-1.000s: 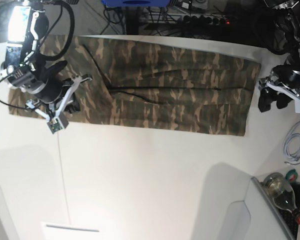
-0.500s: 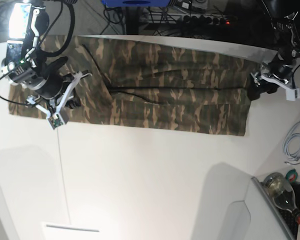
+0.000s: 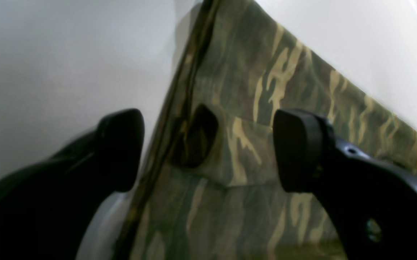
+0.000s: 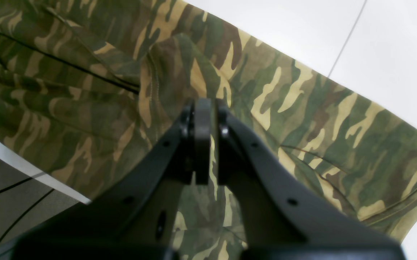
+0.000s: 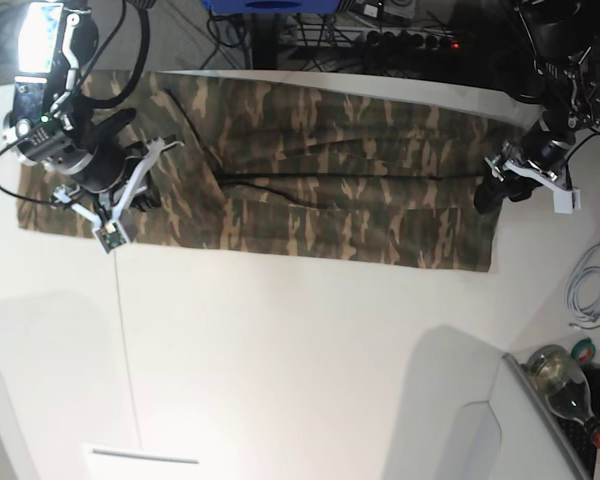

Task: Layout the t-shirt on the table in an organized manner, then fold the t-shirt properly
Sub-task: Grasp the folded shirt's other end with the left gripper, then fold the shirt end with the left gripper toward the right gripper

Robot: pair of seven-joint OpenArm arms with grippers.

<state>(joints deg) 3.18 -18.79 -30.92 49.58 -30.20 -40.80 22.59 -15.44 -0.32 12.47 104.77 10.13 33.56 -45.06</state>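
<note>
White desk (image 5: 310, 350) surface fills most of the base view, with cables and dark equipment crowded along the far edge and a bottle (image 5: 565, 385) at the near right corner. The t-shirt (image 5: 310, 170) is laid across the far part of the desk as a long camouflage band, folded lengthwise with dark fold lines running along it, its one end hanging slightly past the far desk edge. It is judged that the shirt is spread this way so that both short ends can be reached at once, one by each arm, for the next fold across its length.

The left hand (image 3: 208, 148) is held wide open at the shirt's end on the base view's right. In the left wrist view one finger (image 3: 120, 148) is seen over bare desk just beside the hem and the other finger (image 3: 298, 148) over the cloth, so that the hem edge lies between them; nothing is gripped, and whether the tips touch the cloth cannot be told. This straddling pose appears to be a preparation for pinching that edge.

The right hand (image 4: 203, 144) is closed, its fingers pressed together above the cloth near the opposite end. Camouflage fabric lies well beneath the tips, but whether any fold is pinched between them cannot be told from the pictures.
</note>
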